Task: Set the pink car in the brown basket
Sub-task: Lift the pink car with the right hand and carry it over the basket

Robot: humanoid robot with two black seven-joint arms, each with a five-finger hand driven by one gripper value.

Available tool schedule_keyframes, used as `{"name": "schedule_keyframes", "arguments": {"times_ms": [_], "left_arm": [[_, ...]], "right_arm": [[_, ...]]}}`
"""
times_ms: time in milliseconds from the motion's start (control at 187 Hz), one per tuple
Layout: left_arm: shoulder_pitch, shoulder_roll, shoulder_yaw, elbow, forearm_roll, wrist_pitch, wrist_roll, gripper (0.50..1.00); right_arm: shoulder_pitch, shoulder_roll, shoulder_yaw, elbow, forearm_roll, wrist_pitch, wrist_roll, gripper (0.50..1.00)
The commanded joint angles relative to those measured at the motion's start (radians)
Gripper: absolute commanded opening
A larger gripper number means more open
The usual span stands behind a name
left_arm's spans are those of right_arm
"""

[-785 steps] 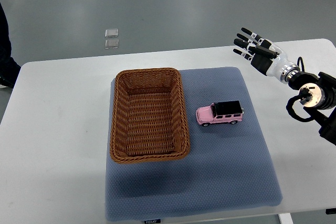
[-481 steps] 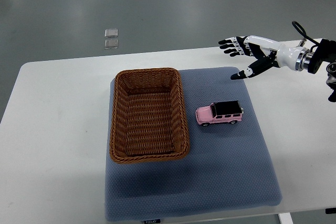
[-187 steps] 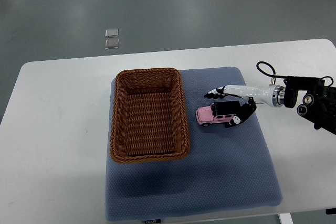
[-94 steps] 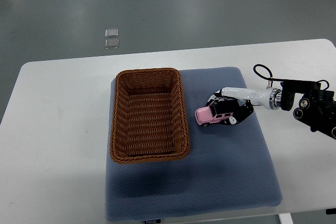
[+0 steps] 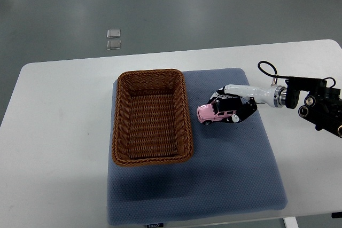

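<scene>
Fingers (image 5: 241, 115) of right hand (image 5: 235, 105) curled around rear half of pink car (image 5: 217, 112), holding it by both sides and roof. Car on blue mat (image 5: 224, 169), just right of brown basket (image 5: 151, 116), nose toward basket wall; cannot tell if wheels lifted.

Advice for this step: keep grip firm, car is smooth and hard, may slip. Lift straight up until above wicker rim, then carry left over basket middle. Open fingers only when low inside. Left hand not visible.
</scene>
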Motion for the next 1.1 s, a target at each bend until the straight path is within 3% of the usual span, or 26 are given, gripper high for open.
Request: {"name": "schedule_keyframes", "arguments": {"times_ms": [0, 134, 513, 791, 1095], "left_arm": [[0.0, 0.0, 0.0, 0.0, 0.0, 0.0, 0.0, 1.0], [0.0, 0.0, 0.0, 0.0, 0.0, 0.0, 0.0, 1.0], [0.0, 0.0, 0.0, 0.0, 0.0, 0.0, 0.0, 1.0], [0.0, 0.0, 0.0, 0.0, 0.0, 0.0, 0.0, 1.0], [0.0, 0.0, 0.0, 0.0, 0.0, 0.0, 0.0, 1.0]], "right_arm": [[0.002, -0.005, 0.006, 0.002, 0.004, -0.002, 0.049, 0.5], [0.002, -0.007, 0.009, 0.001, 0.01, -0.003, 0.116, 0.5], [0.007, -0.015, 0.118, -0.007, 0.076, 0.006, 0.118, 0.5], [0.09, 0.004, 0.104, -0.009, 0.093, 0.012, 0.115, 0.5], [0.229, 0.203, -0.022, -0.09, 0.087, 0.018, 0.107, 0.5]]}}
